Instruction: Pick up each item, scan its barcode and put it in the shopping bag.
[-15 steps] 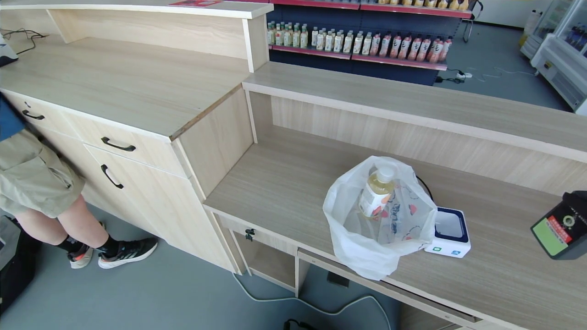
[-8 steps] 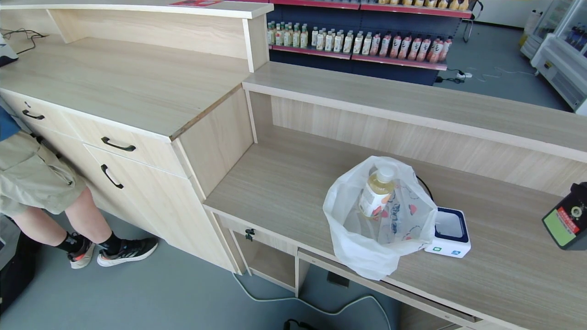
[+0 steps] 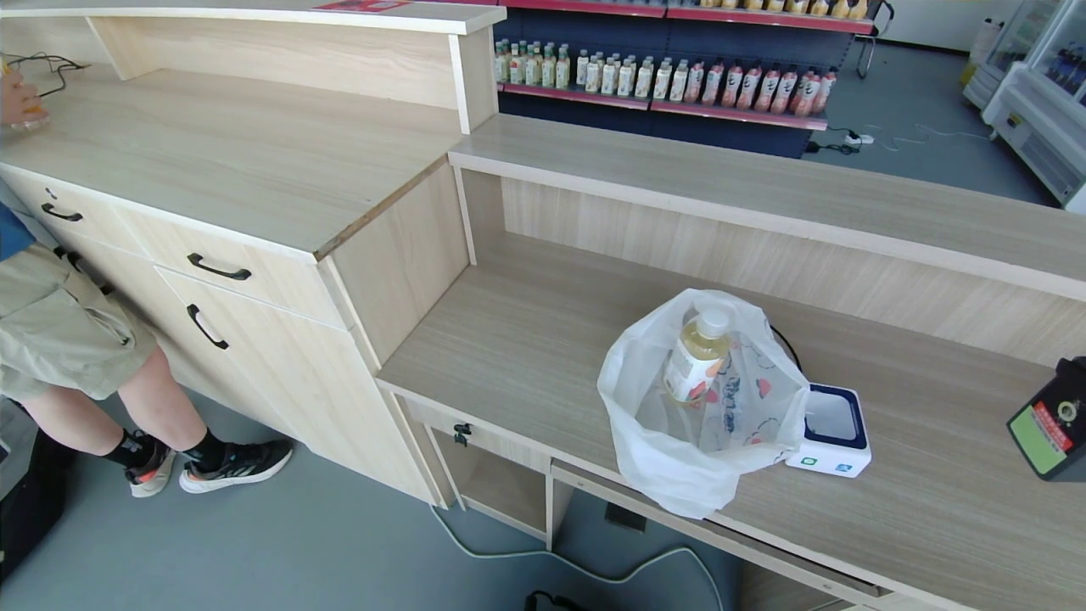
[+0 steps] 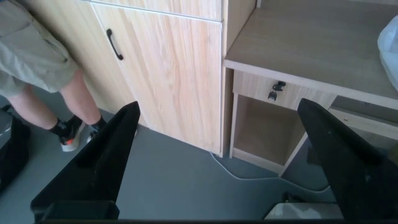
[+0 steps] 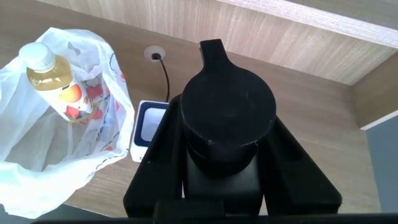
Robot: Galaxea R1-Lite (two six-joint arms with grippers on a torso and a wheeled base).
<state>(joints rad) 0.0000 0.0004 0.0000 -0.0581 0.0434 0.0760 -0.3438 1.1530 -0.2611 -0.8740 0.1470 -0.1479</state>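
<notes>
Shopping bag (image 3: 657, 462) is set near the front edge of the lower counter (image 3: 526, 339), mouth open upward. One bottle (image 3: 697, 361), with a white cap and yellowish drink, is held inside the bag. It is roughly upright with a slight lean, and its cap is about level with the bag's rim.

Scanner (image 3: 831, 433), a small white box with a dark blue frame round its window, is parked on the bag's right side. Touching or just beside cannot be told. A black cable (image 5: 165, 74) is run from the scanner to a round hole in the counter top, on the bag's far side.

Right claw (image 5: 225, 118) is hung above the counter well to the right of the bag, past the scanner, with neither one touched. It is partly closed.

Left claw (image 4: 217, 106) is spread wide with nothing gripped. It is placed to the left of the bag, off the counter, over the grey floor (image 4: 174, 180) in front of a cabinet door (image 4: 168, 68).

Left of the bag a higher counter top (image 3: 212, 161) with drawers under it is seen. At its far left end a hand (image 3: 15, 98) is laid on something small that is not identifiable.

Behind the bag, beyond the raised back ledge, a store shelf (image 3: 662, 109) is lined with drinks (image 3: 662, 78).
</notes>
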